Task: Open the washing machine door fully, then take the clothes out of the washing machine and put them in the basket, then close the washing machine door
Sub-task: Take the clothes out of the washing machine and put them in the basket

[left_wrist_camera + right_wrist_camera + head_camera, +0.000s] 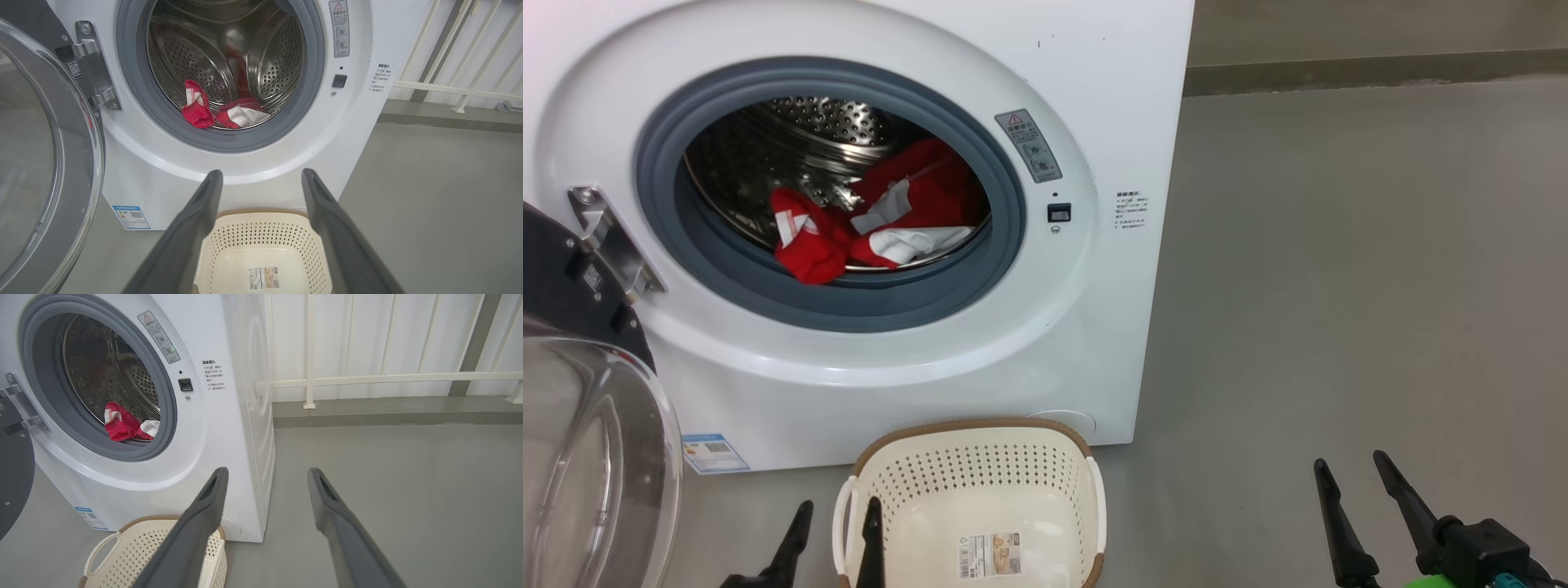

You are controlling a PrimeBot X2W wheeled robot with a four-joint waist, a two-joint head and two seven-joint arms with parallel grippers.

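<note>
Eyeing the clothes (874, 220): soft, light, floppy red bundle at 6 o'clock in the drum (825, 131). I'd pinch the fold bulging nearest the opening. Left gripper (840, 506) and right gripper (1349, 461) both spread wide, empty.

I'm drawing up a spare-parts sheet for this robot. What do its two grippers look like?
Left gripper: two long, matte dark grey fingers, tapering to rounded tips, with a shallow recess near each tip. Right gripper: the same build; in the head view its fingers join a black block with bright green and teal parts beneath.
</note>
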